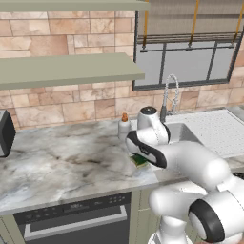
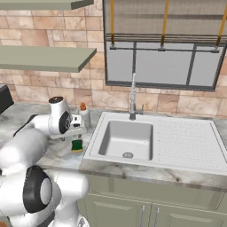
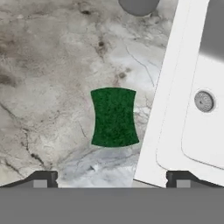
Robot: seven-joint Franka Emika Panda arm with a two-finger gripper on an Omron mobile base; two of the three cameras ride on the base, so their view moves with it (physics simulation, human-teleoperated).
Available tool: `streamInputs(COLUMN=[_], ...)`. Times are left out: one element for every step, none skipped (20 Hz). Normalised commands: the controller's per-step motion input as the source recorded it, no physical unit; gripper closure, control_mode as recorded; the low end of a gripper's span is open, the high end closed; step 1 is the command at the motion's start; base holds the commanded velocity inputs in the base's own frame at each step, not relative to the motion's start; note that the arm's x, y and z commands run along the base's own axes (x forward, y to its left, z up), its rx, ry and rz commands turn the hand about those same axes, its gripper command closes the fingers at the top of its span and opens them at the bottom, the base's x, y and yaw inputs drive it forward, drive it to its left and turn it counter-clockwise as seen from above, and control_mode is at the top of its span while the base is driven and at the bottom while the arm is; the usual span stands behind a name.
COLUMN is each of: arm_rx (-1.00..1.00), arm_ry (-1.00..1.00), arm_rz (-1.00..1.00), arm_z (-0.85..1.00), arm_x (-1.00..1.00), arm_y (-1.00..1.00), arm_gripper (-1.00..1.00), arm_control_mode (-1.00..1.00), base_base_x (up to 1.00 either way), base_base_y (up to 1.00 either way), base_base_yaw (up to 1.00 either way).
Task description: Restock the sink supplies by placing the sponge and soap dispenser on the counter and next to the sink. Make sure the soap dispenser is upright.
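The green sponge point(image 3: 113, 117) lies flat on the marble counter point(image 3: 52, 65), just beside the sink's white rim point(image 3: 175, 87). My gripper point(image 3: 111, 179) hangs open straight above it, one fingertip on each side, holding nothing. From the base the sponge point(image 2: 77, 145) shows under my hand, left of the sink point(image 2: 103, 133). The soap dispenser point(image 2: 83, 114) stands upright with its orange pump top, just behind the sponge and near the sink's back left corner. In the left base view the dispenser point(image 1: 124, 125) rises behind my arm, and a bit of the sponge point(image 1: 139, 160) peeks out beneath it.
A tall chrome faucet point(image 2: 133, 97) stands behind the basin, with the ribbed drainboard point(image 2: 190, 137) to its right. A toaster point(image 1: 5, 133) sits at the counter's far left. A dark dishwasher panel point(image 1: 76, 214) is below the counter. A shelf point(image 1: 71, 69) hangs overhead.
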Motion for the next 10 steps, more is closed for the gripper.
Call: streamInputs(arm_rx=[0.0, 0.0, 0.0, 0.0, 0.01, 0.0, 0.0, 0.0, 0.0, 0.0], arm_ry=[-0.22, -0.21, -0.2, -0.19, -0.18, -0.19, -0.19, -0.2, -0.23, -0.22], arm_rz=[-0.12, -0.13, -0.13, -0.13, -0.13, -0.13, -0.12, -0.12, -0.11, -0.11], arm_z=[0.59, 0.59, 0.51, 0.49, 0.49, 0.5, 0.55, 0.57, 0.65, 0.69], arm_x=[-0.82, -0.8, -0.81, -0.81, -0.77, -0.78, -0.69, -0.71, -0.78, -0.69], arm_y=[-0.01, 0.0, 0.0, -0.02, -0.01, 0.0, 0.0, 0.0, 0.0, 0.0], arm_gripper=[-1.0, -1.0, -1.0, -1.0, -1.0, -1.0, -1.0, -1.0, -1.0, -1.0], arm_control_mode=[-1.0, -1.0, -1.0, -1.0, -1.0, -1.0, -1.0, -1.0, -1.0, -1.0], base_base_x=[0.0, 0.0, 0.0, 0.0, 0.0, 0.0, 0.0, 0.0, 0.0, 0.0], base_base_y=[0.0, 0.0, 0.0, 0.0, 0.0, 0.0, 0.0, 0.0, 0.0, 0.0], base_base_yaw=[0.0, 0.0, 0.0, 0.0, 0.0, 0.0, 0.0, 0.0, 0.0, 0.0])
